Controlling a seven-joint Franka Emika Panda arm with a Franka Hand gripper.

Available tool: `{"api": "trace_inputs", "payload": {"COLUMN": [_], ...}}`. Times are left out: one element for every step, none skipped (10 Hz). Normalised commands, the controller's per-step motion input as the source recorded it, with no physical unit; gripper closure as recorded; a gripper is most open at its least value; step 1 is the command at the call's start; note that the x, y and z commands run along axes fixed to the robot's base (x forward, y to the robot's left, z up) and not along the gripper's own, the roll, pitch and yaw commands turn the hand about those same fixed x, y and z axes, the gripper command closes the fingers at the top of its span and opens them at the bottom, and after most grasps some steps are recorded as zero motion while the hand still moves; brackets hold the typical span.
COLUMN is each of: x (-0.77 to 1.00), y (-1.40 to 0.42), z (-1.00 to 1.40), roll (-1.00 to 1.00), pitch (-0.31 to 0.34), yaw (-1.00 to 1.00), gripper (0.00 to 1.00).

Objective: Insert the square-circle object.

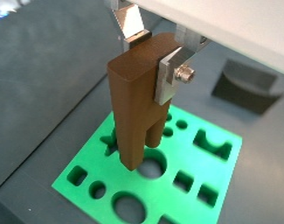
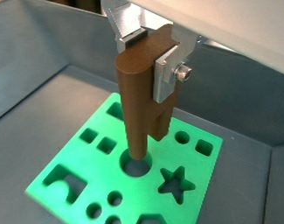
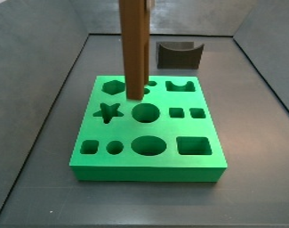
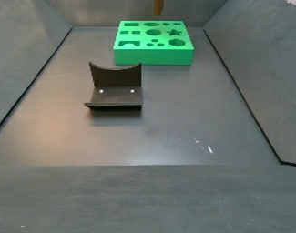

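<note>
My gripper is shut on the top of the square-circle object, a tall brown block with two long legs. It holds the block upright, legs down, over the green board. The silver fingers clamp the block's upper end in both wrist views, where the gripper also shows. The round leg's end hangs by a round hole. In a side view the block ends just above the board; I cannot tell whether they touch. The gripper is out of frame in one side view; in the other only a bit of a finger shows at the top edge.
The dark fixture stands on the grey floor beside the board, also showing in a side view and a wrist view. The board has several holes: star, hexagon, squares, circles. Sloping grey walls ring the floor.
</note>
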Motion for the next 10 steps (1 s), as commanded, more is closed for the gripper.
{"api": "trace_inputs", "payload": {"x": [0.00,0.00,0.00,0.00,-0.03,-0.07,-0.07,-0.04,-0.05,-0.06], "y": [-0.58,-0.67,-0.76,-0.73,-0.36,-0.15,-0.14,-0.11,-0.01,-0.01], "z": [-0.32,-0.23,-0.18,-0.08,0.00,0.00,0.00,0.00,-0.01,-0.03], "roll": [0.02,0.01,0.01,0.10,0.17,0.17,0.16,0.13,0.12,0.13], "pitch": [-0.031,-0.004,0.000,0.003,0.063,0.063,0.060,0.033,0.011,0.019], "yaw": [-0.70,-0.62,-0.53,-0.53,-0.75,-0.90,-0.91,-0.95,-1.00,-1.00], "gripper": [1.00,1.00,1.00,1.00,1.00,1.00,1.00,1.00,1.00,1.00]}}
